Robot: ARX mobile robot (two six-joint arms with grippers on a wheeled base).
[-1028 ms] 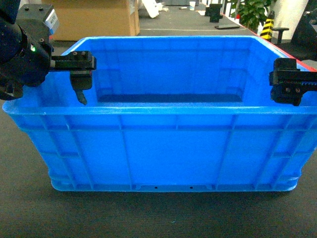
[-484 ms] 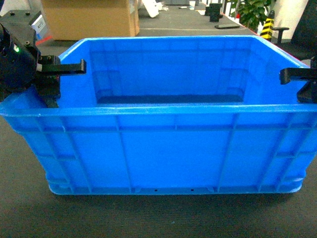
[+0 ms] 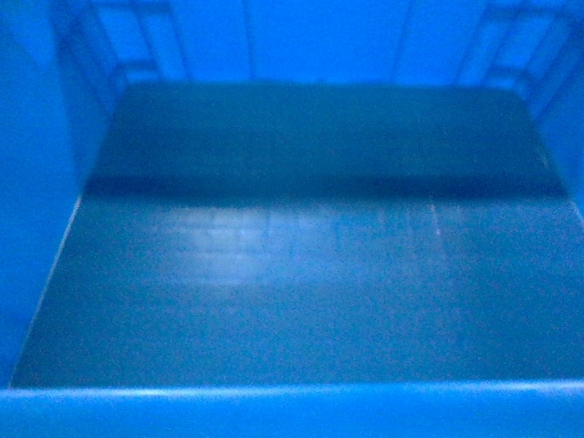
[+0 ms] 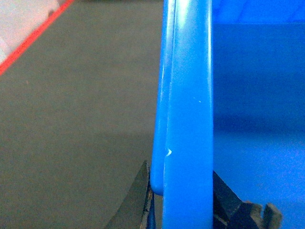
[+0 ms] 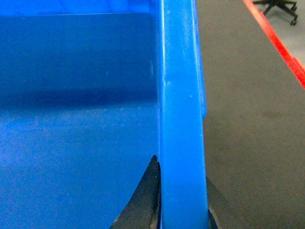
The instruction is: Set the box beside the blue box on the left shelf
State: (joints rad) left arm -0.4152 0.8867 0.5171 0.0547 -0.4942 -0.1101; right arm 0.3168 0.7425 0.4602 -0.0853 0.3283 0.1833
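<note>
The box (image 3: 301, 274) fills the head view; only its glossy floor and inner walls show there. The left gripper (image 4: 183, 202) straddles the box's left rim, one finger on each side, apparently clamped. The right gripper (image 5: 181, 200) likewise brackets the right rim above grey floor (image 5: 252, 119).

Head view was soft and blurred overall, with pale glare on the box (image 3: 301, 274) floor and a dark shadow band across it. Wrist views were evenly lit; near rim slightly defocused.
</note>
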